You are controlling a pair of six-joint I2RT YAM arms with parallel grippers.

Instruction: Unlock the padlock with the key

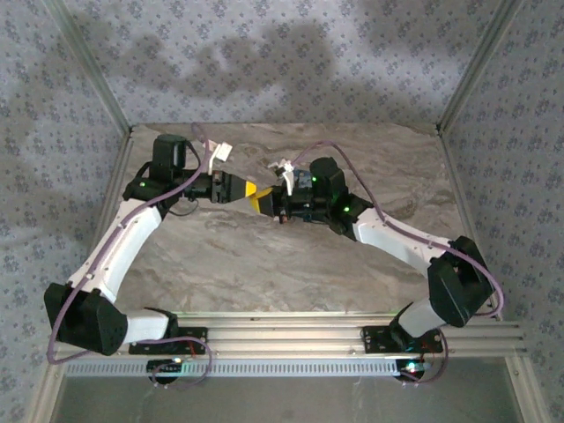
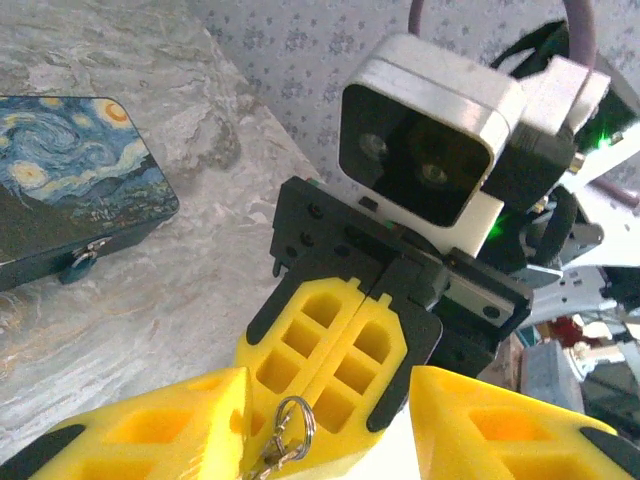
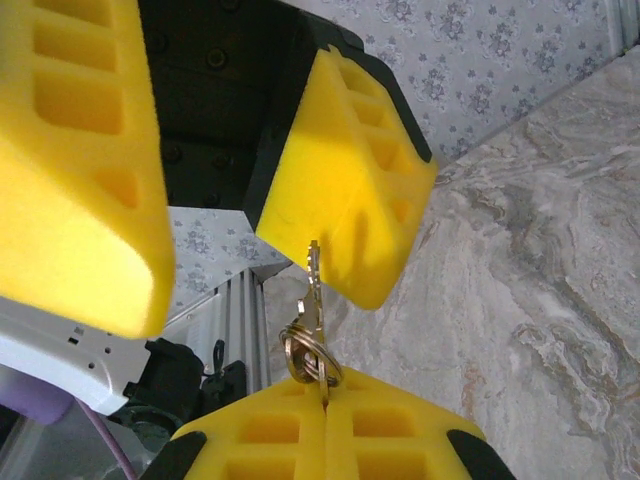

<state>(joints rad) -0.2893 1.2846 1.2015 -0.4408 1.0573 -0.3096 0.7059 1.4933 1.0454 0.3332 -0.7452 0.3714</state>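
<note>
We see the right gripper (image 3: 325, 418) with its jaws together, clamped on the key (image 3: 315, 290) at its ring end, above the bench (image 2: 200, 290). The left gripper (image 1: 248, 187) has its jaws apart, and the key's tip is against one finger. The box (image 2: 70, 190) lies on the bench, apart from both.

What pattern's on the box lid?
Box lid: dark blue starry-night swirls, yellow-white; left wrist view shows it best.

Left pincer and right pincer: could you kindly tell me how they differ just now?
The left pincer stands open, yellow fingers well apart; the right pincer is shut. The right pincer grips the key by its ringed end, whereas the left pincer grips nothing, the blade tip just reaching one of its fingers. Both have yellow fingertips on black mounts and face each other.
</note>
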